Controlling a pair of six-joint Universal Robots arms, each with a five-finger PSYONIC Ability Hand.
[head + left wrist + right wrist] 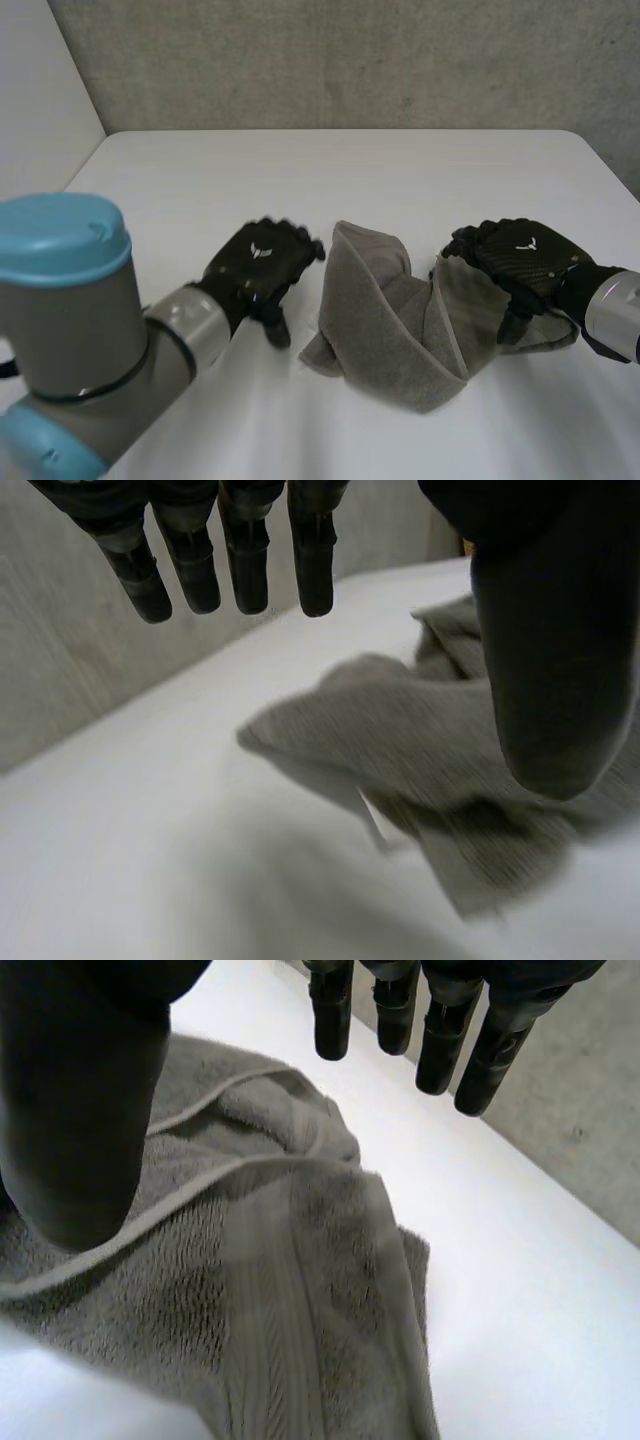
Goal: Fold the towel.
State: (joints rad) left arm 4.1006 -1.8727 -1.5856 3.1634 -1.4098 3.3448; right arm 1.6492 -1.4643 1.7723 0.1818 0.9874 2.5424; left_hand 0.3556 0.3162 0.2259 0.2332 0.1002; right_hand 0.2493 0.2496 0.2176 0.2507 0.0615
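— Head view first: where's the towel?
— The grey towel (385, 320) lies crumpled on the white table (350, 170), toward its near edge, about midway along. The left hand (262, 262) is just beside its left side, and the right hand (520, 255) is over its right end.
— Left wrist view?
— Fingers (245, 570) straight, thumb well apart, holding nothing. The towel lies below the thumb.
— Right wrist view?
— Fingers (440, 1050) straight, spread wide from the thumb, nothing pinched. The towel is under the palm.

White table (400, 170) stands against a grey concrete wall (350, 60)
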